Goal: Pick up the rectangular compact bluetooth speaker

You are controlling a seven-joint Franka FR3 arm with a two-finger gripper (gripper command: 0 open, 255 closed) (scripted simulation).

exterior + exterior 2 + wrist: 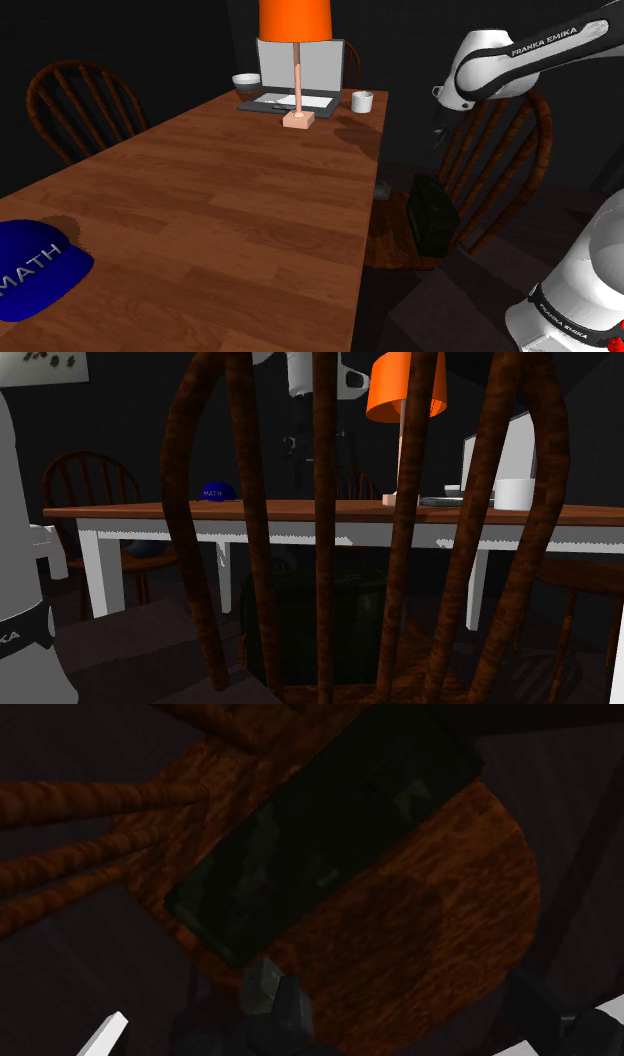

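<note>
Lying on the chair point(430, 924), speaker point(320, 824) sits beyond gripper point(405, 1014)

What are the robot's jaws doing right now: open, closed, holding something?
The gripper: jaws open, holding nothing; the dark speaker lies untouched on the chair seat ahead.

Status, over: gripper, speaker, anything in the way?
Gripper open, empty, over the chair seat. Speaker on the seat, not touched. Chair-back rods close beside it.
</note>
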